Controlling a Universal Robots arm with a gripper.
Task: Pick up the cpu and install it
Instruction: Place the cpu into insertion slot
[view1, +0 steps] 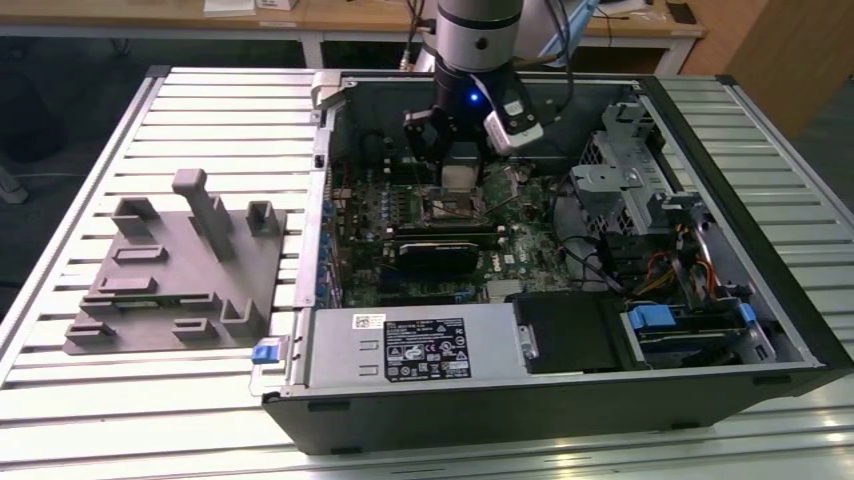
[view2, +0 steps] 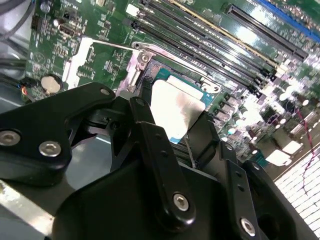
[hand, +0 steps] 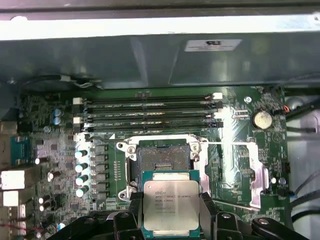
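The black two-fingered gripper (hand: 171, 214) grips the small square cpu with its silvery metal top (hand: 170, 202) by two opposite edges; it hangs close over the open metal-framed socket (hand: 161, 159) on the green motherboard (hand: 235, 150), not seated; a grey plastic fixture (view1: 174, 270) lies well apart, at the exterior view's left.

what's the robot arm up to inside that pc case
The arm's hand is shut on the cpu, gripping it by two opposite edges with the silvery top showing. It holds the chip inside the open computer case, just over the motherboard and right by the socket. The socket is open, with its dark centre bare, so the cpu is not yet seated.
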